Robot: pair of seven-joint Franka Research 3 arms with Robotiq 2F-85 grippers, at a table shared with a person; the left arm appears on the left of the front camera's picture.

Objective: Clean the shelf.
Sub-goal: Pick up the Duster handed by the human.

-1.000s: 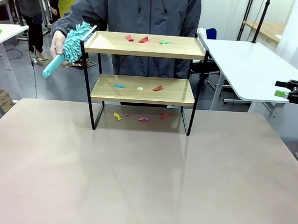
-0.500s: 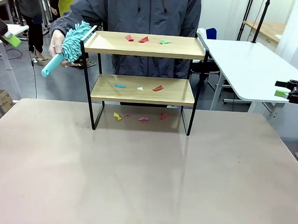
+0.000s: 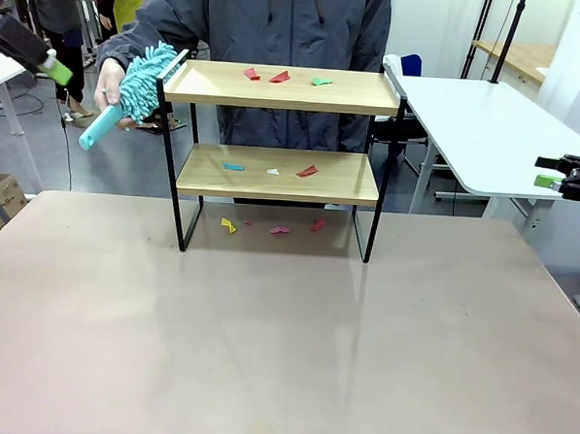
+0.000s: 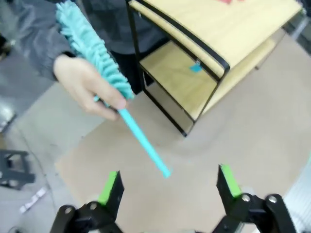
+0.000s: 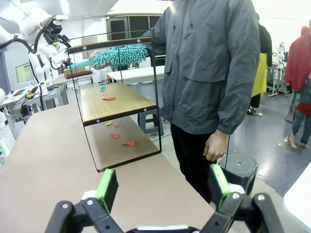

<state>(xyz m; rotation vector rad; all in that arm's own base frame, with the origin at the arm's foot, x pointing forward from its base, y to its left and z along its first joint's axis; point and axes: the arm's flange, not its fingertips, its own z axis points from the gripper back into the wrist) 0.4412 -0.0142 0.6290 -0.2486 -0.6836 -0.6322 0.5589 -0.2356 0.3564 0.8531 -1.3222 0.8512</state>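
The left jaws stand spread to their widest and hold nothing. Seen from the left wrist, their green pads [image 4: 110, 187] sit either side of the free end of a thin teal handle [image 4: 143, 143], which points toward them from farther out and touches neither, as far as I can tell. The handle belongs to a fluffy duster [image 3: 142, 78]. The person's hand [image 3: 110, 83] holds it out just off the shelf's left end, level with the top board, gripping where the fluff meets the stick. The front view places the left jaws farther left of the shelf than the hand, and above it.

The right jaws are just as wide and also empty, hanging well off to the shelf's right.

The shelf [image 3: 282, 98] itself stands on the tabletop [image 3: 283, 343] directly in front of the person. Coloured paper scraps [image 3: 280, 76] lie on its top board, others on the lower board, and a few on the tabletop beneath it. None look swept yet.

This looks like a handover, and that is where things could go wrong:
- The handle is slim and tilted, so jaws closing off-line could pinch only its tip and let it pivot or drop.
- Reaching too far up the handle would bring the pads onto the person's fingers.
- The shelf's left rail is close by, and a swing toward it could knock the light frame and scatter the scraps.
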